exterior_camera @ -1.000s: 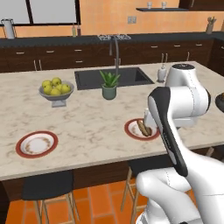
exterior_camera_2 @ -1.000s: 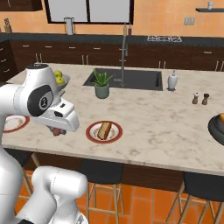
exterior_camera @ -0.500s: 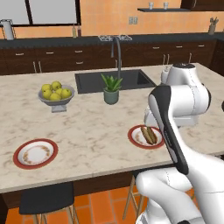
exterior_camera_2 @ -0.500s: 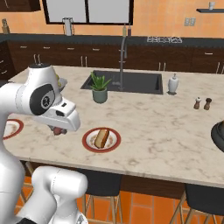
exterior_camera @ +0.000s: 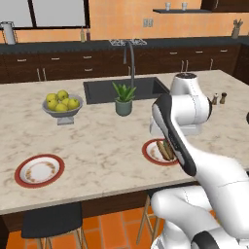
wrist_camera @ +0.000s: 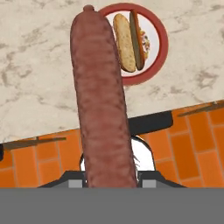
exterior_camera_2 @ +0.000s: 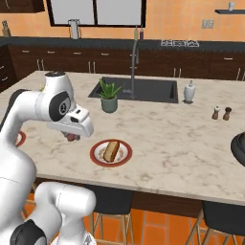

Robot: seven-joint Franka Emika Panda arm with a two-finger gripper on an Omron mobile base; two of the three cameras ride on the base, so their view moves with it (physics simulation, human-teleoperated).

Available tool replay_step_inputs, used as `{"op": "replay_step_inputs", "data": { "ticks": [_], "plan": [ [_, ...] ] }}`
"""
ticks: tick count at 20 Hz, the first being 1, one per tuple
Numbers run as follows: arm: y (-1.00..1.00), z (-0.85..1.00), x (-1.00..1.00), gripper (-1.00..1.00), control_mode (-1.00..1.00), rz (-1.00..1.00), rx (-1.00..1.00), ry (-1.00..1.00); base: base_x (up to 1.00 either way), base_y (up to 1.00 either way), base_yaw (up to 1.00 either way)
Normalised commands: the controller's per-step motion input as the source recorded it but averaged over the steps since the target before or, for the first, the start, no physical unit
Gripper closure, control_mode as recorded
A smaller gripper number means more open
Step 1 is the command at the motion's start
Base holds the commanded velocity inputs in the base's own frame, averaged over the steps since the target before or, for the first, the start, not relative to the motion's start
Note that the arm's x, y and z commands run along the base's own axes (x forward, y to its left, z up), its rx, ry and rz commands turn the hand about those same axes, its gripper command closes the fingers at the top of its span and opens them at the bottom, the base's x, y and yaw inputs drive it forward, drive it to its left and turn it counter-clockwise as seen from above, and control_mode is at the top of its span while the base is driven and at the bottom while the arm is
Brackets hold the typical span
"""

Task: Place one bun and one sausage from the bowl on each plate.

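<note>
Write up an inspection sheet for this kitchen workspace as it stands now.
Surface: marble island counter with a sink.
Job's things: near plate holds a bun; far plate holds no food; dark bowl at the counter's right end, contents not visible.
Clutter: potted plant, fruit bowl, salt and pepper shakers, soap dispenser.
Grippers: gripper shut on a sausage, beside the near plate.
Cables: nothing seen.
Surroundings: dark cabinets, orange wall, stools, tiled floor.
</note>
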Motion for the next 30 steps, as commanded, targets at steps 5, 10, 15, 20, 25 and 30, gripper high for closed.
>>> {"op": "replay_step_inputs", "data": {
  "ticks": [5,10,15,20,25,30],
  "plan": [
    [0.0,-0.61,0.69,1.0,-1.0,0.0,0.0,0.0,0.0,0.0,0.0],
    [0.0,-0.64,0.57,1.0,-1.0,0.0,-0.01,0.0,0.0,0.0,0.0],
    [-0.03,-0.56,0.49,1.0,-1.0,0.0,0.0,0.0,0.0,0.0,0.0],
    [-0.08,-0.57,0.53,1.0,-1.0,0.0,0.0,0.0,0.0,0.0,0.0],
    [-0.08,-0.57,0.47,1.0,-1.0,0.0,-0.01,-0.02,0.0,0.0,0.0],
    [-0.03,-0.37,0.43,1.0,-1.0,0.0,-0.02,-0.03,0.0,0.0,0.0]
  ]
}}
